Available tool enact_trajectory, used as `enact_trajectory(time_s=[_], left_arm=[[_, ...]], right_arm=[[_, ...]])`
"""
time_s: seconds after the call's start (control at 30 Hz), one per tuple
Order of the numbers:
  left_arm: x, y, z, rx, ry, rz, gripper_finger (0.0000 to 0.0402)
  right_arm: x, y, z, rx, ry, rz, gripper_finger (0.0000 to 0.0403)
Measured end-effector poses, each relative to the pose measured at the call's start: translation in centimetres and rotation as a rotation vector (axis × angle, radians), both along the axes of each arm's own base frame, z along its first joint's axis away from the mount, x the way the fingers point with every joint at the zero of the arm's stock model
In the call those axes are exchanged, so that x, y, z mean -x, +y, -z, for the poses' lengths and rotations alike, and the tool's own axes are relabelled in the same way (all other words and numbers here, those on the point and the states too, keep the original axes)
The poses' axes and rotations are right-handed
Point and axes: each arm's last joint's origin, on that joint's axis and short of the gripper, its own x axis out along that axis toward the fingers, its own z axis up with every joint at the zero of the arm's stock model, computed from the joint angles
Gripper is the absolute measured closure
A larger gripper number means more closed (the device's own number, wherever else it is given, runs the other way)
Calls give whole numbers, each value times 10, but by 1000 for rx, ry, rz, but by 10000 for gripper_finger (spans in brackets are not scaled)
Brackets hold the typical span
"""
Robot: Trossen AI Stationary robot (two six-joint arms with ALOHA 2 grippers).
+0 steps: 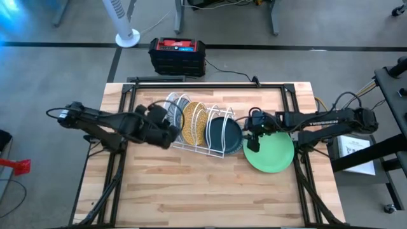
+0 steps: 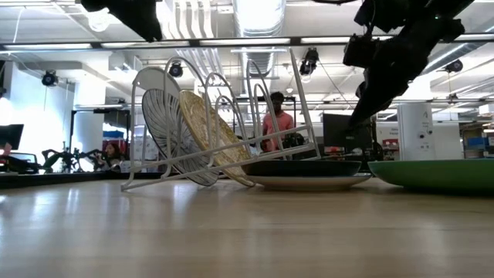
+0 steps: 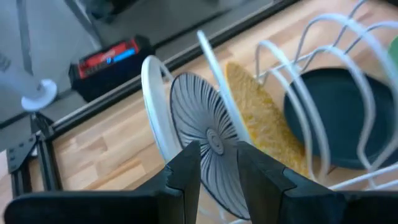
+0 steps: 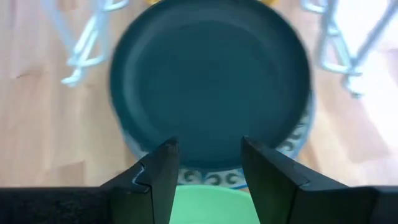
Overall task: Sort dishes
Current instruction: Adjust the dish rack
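From above, you see the white wire rack (image 1: pixel 197 127) mid-table, holding the mustard-yellow plate (image 1: pixel 194 122) on edge; the dark teal plate (image 1: pixel 224 135) lies flat at its right end, the light green plate (image 1: pixel 270 152) flat beside it. The right gripper (image 1: pixel 253 141) hovers between those two.

At table height, the patterned plate (image 2: pixel 166 127) and yellow plate lean leftward in the tilted rack; a person (image 2: pixel 276 123) stands behind.

Your left gripper (image 3: pixel 217 163), fingers parted narrowly, hovers well above the patterned plate.

Your right wrist shows fingers apart, holding nothing, and a floral rim (image 4: pixel 214 179) under the teal plate.
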Motion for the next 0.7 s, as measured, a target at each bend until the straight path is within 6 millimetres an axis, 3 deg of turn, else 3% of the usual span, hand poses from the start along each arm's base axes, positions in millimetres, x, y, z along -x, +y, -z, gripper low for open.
enact_trajectory(time_s=[0.27, 0.47, 0.7], left_arm=[[8, -30, -3, -107, -117, 39, 310], [6, -33, 0, -128, -107, 49, 310], [6, -34, 2, -135, -90, 52, 310]], right_arm=[[-6, 23, 7, 12, -44, -119, 245], [-11, 34, 23, 89, -36, -248, 234], [-22, 41, 40, 149, -9, -277, 228]])
